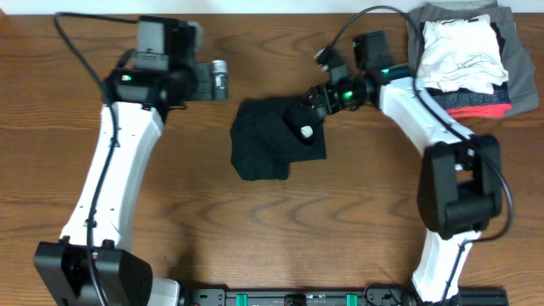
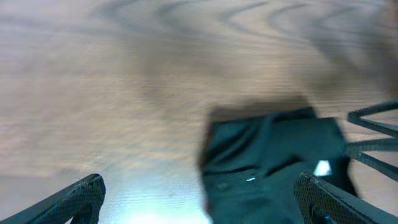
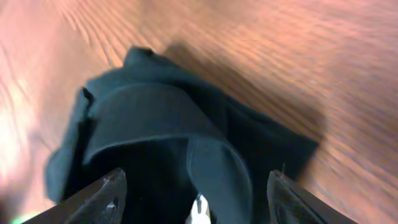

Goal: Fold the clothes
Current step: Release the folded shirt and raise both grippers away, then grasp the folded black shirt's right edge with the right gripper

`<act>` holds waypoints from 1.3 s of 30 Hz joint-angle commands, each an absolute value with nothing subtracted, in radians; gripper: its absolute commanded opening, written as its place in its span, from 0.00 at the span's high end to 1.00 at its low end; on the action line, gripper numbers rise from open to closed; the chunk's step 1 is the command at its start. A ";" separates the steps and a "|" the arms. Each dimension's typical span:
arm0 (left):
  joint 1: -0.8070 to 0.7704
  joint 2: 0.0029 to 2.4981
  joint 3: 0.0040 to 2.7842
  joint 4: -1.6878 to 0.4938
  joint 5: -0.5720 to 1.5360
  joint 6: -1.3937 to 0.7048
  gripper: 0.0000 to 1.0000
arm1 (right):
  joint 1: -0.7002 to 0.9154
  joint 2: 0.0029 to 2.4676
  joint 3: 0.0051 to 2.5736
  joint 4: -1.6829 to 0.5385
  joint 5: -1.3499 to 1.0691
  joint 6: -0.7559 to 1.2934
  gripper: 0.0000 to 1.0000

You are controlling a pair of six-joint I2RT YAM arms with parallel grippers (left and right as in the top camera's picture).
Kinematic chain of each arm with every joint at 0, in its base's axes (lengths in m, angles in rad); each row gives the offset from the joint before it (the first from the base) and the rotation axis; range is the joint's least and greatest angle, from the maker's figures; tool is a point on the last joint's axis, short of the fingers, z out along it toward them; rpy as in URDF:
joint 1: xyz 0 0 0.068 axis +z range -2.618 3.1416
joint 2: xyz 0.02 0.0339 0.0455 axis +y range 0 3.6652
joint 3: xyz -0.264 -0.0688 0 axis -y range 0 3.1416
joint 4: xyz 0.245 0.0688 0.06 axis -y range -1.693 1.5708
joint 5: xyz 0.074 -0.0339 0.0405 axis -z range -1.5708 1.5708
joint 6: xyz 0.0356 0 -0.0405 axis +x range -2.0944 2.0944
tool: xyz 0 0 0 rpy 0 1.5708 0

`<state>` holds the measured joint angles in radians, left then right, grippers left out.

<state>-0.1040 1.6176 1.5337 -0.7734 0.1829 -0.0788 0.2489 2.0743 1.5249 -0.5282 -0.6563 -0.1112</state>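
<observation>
The black T-shirt (image 1: 274, 143) lies bunched and partly folded at the middle of the wooden table, with a small white round logo (image 1: 306, 132) on its right part. My right gripper (image 1: 316, 99) is open just over the shirt's upper right edge. In the right wrist view its fingers (image 3: 196, 180) straddle a raised fold of the shirt (image 3: 149, 118), with a white tag (image 3: 199, 211) between them; they grip nothing. My left gripper (image 1: 219, 81) is open and empty, up and left of the shirt. The left wrist view shows its fingers (image 2: 199, 183) spread, with the shirt (image 2: 267, 155) ahead.
A pile of folded white, grey and red-striped garments (image 1: 463, 55) sits at the table's back right corner, just behind the right arm. Bare wooden table (image 1: 195, 221) surrounds the shirt in front and to the left.
</observation>
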 commanded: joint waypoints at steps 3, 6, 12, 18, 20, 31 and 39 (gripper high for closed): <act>-0.035 1.620 1.548 -0.823 0.163 -0.080 0.02 | 0.276 2.150 1.525 -0.480 -0.650 -0.227 0.40; -0.020 1.621 1.547 -0.830 0.163 -0.071 0.02 | 0.274 2.154 1.526 -0.441 -0.648 -0.221 0.82; -0.021 1.621 1.547 -0.830 0.163 -0.053 0.02 | 0.243 2.132 1.622 -0.495 -0.717 -0.149 0.99; -0.021 1.621 1.547 -0.830 0.163 -0.053 0.02 | 0.210 2.129 1.703 -0.485 -0.659 -0.143 0.99; -0.021 1.621 1.547 -0.830 0.163 -0.053 0.02 | 0.210 2.146 1.703 -0.469 -0.586 -0.143 0.99; -0.021 1.621 1.547 -0.839 0.164 -0.053 0.02 | 0.178 2.183 1.718 -0.506 -0.517 -0.011 0.24; -0.021 1.620 1.547 -0.867 0.163 -0.053 0.02 | 0.149 2.138 1.787 -0.879 -0.715 0.086 0.37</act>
<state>-0.0231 1.6188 1.5337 -0.8585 0.1722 -0.0708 0.1429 2.1799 1.7626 -0.8265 -0.6235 0.0292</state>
